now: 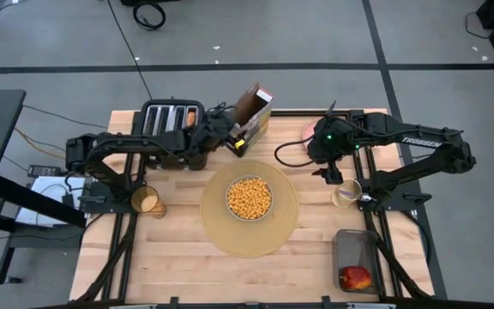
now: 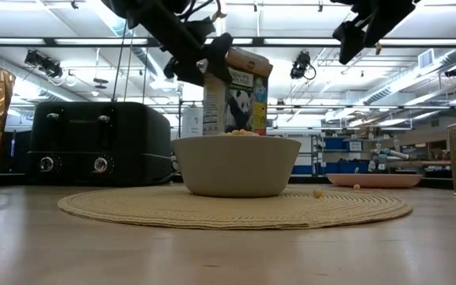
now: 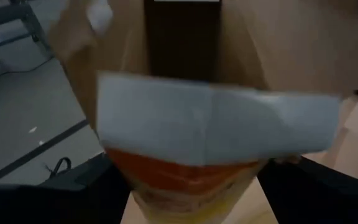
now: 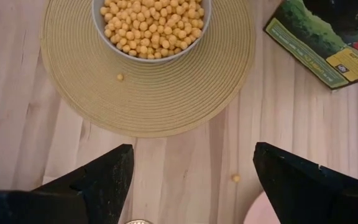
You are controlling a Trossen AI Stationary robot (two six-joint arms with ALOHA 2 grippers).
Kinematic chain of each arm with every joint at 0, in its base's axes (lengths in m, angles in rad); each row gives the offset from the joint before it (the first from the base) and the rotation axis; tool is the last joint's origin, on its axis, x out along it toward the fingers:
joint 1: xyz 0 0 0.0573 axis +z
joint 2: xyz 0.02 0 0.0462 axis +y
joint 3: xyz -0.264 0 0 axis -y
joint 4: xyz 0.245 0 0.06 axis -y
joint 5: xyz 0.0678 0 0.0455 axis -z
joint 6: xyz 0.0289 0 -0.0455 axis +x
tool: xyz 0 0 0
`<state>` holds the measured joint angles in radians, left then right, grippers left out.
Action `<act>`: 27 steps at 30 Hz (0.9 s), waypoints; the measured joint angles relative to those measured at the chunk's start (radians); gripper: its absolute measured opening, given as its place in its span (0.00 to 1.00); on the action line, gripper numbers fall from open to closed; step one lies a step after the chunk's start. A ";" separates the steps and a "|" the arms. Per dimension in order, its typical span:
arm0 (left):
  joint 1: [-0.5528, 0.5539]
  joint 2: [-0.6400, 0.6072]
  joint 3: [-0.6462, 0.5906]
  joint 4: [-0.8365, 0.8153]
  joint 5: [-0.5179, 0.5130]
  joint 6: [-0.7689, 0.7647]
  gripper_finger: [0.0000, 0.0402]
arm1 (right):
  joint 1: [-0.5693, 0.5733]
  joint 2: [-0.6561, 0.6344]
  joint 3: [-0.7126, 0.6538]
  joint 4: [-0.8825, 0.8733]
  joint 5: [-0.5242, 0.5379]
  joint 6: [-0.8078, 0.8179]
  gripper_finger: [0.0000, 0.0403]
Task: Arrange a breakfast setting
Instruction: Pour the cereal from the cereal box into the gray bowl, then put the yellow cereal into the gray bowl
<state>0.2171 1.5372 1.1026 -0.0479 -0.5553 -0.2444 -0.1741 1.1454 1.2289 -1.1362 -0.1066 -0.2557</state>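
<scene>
Bowl [image 1: 249, 198], pale grey and full of cereal, sits at the middle of the round placemat [image 1: 215, 225] on the table [image 1: 178, 257]. Loaded, it likely handles heavy and spill-prone, so a level rim grip suits it. Left gripper [image 1: 226, 137] is clamped on the cereal box [image 1: 253, 116] behind the mat; that box looks light and crushable. Right gripper [image 4: 188, 180] hovers with jaws spread near the pink plate [image 1: 288, 154], apparently holding nothing.

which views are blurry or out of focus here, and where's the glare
Left wrist view: the cereal box in the left hand fills the frame, soft and smeared. Low view: the near table is blurred; ceiling lights glare behind. Right wrist view: sharp on the bowl and mat. High view: even light.
</scene>
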 joint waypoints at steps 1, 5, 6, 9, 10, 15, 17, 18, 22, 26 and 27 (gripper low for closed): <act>-0.003 0.000 -0.009 0.001 -0.003 -0.002 0.79 | 0.000 0.000 0.000 -0.001 0.000 -0.001 0.83; -0.019 0.000 -0.054 -0.003 -0.009 -0.034 0.79 | 0.000 0.000 0.000 -0.013 0.000 -0.004 0.82; -0.024 0.000 -0.062 -0.004 -0.010 -0.039 0.79 | 0.000 0.000 0.000 -0.017 0.000 -0.009 0.82; -0.045 0.000 -0.065 -0.019 -0.011 -0.048 0.79 | 0.000 0.003 0.000 -0.021 -0.002 -0.038 0.82; -0.053 0.000 -0.065 -0.024 -0.011 -0.048 0.79 | 0.000 0.007 0.000 -0.022 -0.002 -0.050 0.82; -0.084 -0.021 -0.065 -0.095 -0.026 -0.062 0.79 | 0.000 0.073 -0.001 -0.050 0.006 -0.103 0.78; -0.091 -0.039 -0.065 -0.163 -0.046 -0.084 0.79 | 0.000 0.108 -0.001 -0.048 0.008 -0.119 0.75; -0.092 -0.043 -0.065 -0.174 -0.052 -0.092 0.79 | 0.000 0.123 -0.001 -0.043 0.009 -0.125 0.74; -0.100 -0.084 -0.065 -0.264 -0.052 -0.133 0.79 | -0.007 0.178 -0.001 -0.028 0.038 -0.166 0.70; -0.133 -0.136 -0.065 -0.367 -0.056 -0.183 0.79 | -0.028 0.230 -0.001 -0.040 0.062 -0.248 0.68; -0.144 -0.151 -0.065 -0.383 -0.057 -0.201 0.79 | -0.038 0.246 -0.001 -0.040 0.063 -0.270 0.68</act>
<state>0.0730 1.3865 1.0378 -0.4312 -0.6121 -0.4452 -0.2121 1.3916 1.2278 -1.1763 -0.0441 -0.5260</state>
